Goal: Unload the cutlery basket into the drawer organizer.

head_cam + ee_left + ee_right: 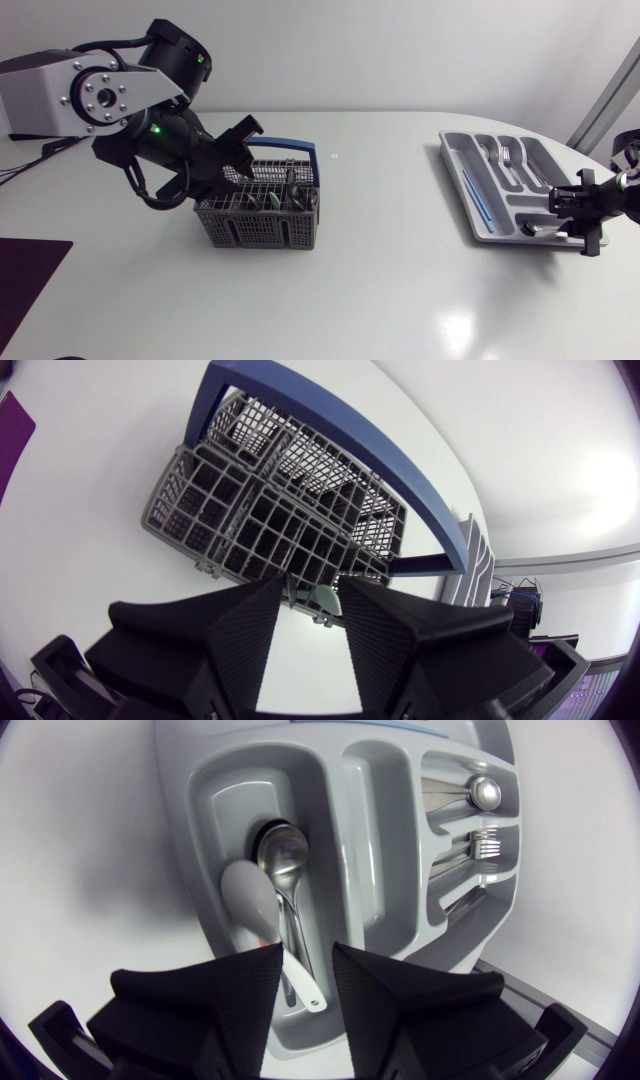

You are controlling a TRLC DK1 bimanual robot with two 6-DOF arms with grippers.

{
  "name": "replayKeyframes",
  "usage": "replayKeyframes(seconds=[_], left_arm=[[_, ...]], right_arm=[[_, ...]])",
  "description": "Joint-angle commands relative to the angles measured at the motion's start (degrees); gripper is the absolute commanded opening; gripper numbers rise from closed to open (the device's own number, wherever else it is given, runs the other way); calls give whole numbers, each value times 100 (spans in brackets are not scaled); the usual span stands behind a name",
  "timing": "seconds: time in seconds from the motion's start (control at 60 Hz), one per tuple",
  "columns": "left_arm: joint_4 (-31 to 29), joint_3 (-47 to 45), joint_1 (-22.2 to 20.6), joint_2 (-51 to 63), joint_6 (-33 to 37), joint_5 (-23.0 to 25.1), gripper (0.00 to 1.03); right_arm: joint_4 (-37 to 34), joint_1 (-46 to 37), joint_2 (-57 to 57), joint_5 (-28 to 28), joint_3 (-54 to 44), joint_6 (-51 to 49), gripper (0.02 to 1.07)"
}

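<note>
At mid counter [400,290], our left hand [312,622] hangs released over the basket [270,510], likely next to pinch cutlery [272,198]; at the right edge our right hand [305,982], also released, hovers over the organizer [200,840]

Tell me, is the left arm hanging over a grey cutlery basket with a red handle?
Not red: the handle is blue, as the left wrist view shows. The left gripper does hang over the grey cutlery basket.
</note>
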Motion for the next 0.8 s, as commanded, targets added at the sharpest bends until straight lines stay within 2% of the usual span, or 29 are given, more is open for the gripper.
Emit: replayKeyframes(seconds=[0.0, 0.083, 0.25, 0.333, 0.433, 0.783], left_arm=[[-120, -40, -45, 98, -173, -55, 42], [-278, -22, -45, 98, -173, -64, 42], [-418, -57, -36, 45, -147, -72, 42], [-489, -84, -28, 19, -138, -64, 42], [-524, -93, -45, 1, -138, -64, 42], [-515, -251, -45, -34, -129, -64, 42]], right_arm=[[46, -27, 137, 128, 38, -163, 66], [37, -18, 67, 190, -15, -163, 75], [11, 96, -382, 198, -314, -154, 77], [-7, 255, -804, 190, -604, -119, 85], [-103, 501, -1234, 181, -850, 4, 89], [-1501, 1801, -2579, -171, -1167, 1173, 92]])
